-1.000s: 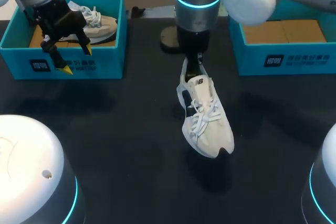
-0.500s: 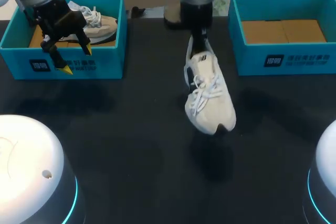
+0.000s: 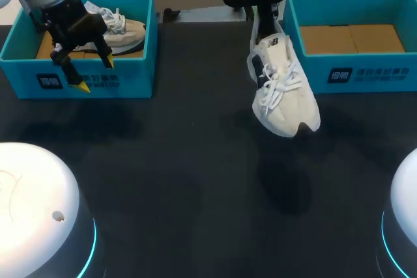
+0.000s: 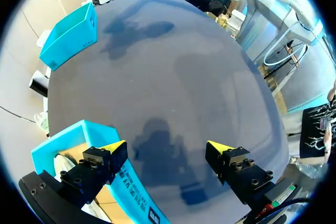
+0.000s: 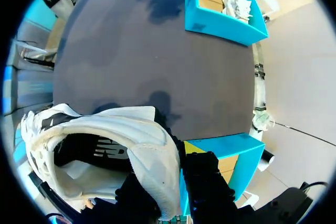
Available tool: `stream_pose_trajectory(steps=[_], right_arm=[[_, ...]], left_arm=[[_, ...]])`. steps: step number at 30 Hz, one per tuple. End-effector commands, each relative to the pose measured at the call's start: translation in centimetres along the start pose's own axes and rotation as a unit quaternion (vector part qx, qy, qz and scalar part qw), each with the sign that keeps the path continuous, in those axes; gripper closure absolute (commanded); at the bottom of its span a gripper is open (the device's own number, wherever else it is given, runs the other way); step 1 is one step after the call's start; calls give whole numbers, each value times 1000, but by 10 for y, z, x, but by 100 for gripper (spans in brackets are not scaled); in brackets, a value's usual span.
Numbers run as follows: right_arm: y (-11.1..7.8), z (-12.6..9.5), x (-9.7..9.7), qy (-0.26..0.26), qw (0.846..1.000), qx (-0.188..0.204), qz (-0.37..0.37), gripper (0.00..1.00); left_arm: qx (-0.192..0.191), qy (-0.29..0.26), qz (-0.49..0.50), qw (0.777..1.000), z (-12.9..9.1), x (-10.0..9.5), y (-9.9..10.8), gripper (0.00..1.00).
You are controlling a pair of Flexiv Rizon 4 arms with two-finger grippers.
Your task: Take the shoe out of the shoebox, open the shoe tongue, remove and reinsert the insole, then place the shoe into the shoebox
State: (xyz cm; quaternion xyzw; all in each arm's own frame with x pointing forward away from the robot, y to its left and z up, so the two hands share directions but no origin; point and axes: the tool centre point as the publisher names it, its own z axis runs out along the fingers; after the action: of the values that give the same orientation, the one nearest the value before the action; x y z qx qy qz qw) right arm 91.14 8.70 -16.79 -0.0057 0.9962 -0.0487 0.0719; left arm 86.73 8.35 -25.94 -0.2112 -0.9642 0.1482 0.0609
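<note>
Shoe (image 3: 285,89) heel clamped tight in right pincer (image 5: 176,169).

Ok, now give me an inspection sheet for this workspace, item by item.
Surface: dark, flat table.
Job's things: white shoe hangs by its heel above the table, toe down, just beside the right shoebox; only brown cardboard shows inside that box.
Clutter: left shoebox with a second shoe inside.
End effectors: right end effector shut on the white shoe's heel; left end effector open, holding nothing, over the left shoebox's front wall.
Cables: white loops by the equipment beyond the table, dark wiring at the left gripper.
Surroundings: pale floor and walls, equipment beside the table.
</note>
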Motion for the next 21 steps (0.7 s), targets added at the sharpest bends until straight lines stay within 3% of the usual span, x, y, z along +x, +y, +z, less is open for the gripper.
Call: stream_pose_trajectory(steps=[1,5,7,16,21], right_arm=[[1,-1,-1,2,1000,1,0,100],[1,-1,-1,2,1000,1,0,100],[-9,4,-9,-3,1000,-14,9,100],[-103,-18,-58,-47,999,0,15,100],[-149,-25,-85,-39,999,24,5,100]], left_arm=[[-1,0,0,1000,0,0,0,0],[-1,0,0,1000,0,0,0,0],[-1,0,0,1000,0,0,0,0],[-1,0,0,1000,0,0,0,0],[-1,0,0,1000,0,0,0,0]])
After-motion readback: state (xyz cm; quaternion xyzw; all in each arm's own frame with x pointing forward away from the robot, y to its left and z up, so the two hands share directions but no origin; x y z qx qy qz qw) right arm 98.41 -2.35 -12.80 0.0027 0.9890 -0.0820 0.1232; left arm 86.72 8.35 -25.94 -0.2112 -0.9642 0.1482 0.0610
